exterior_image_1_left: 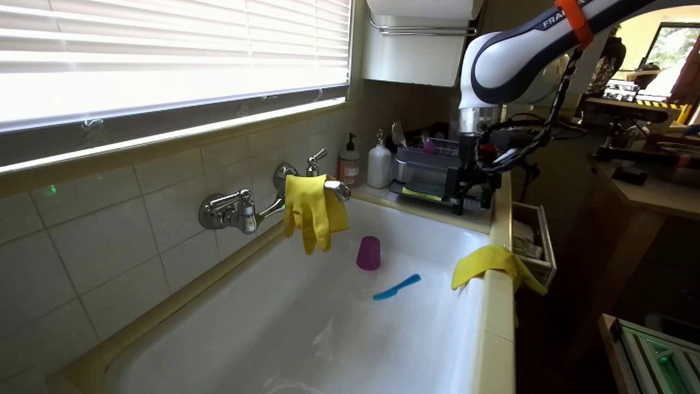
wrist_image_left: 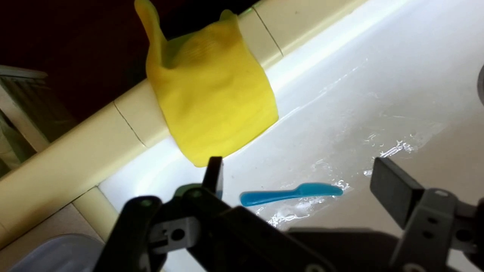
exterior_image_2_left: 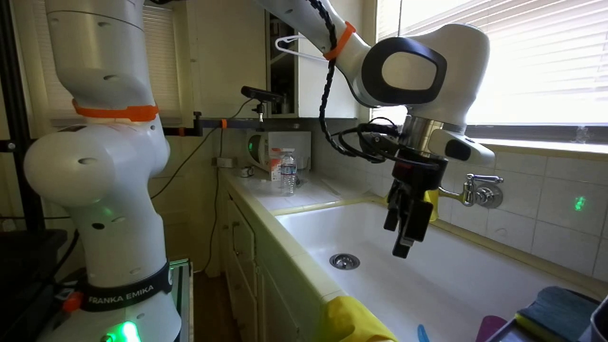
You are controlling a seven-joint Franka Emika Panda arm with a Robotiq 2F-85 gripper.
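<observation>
Zero items held: gripper [wrist_image_left: 304, 181] spread wide above white sink [wrist_image_left: 329, 121]; blue plastic knife [wrist_image_left: 289, 194] flat on wet-looking sink floor, roughly along the closing line. Any grip probably wants a wrist turn to close across the handle, slow at contact, could skid. Nearby: yellow rubber glove [wrist_image_left: 219, 94] over rim, purple cup [exterior_image_1_left: 368, 254]; farther, another yellow rubber glove [exterior_image_1_left: 306, 207] on chrome faucet [exterior_image_1_left: 338, 190]

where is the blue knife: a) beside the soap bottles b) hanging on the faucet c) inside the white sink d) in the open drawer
c, since in an exterior view the blue knife lies inside the white sink, near the purple cup.
</observation>
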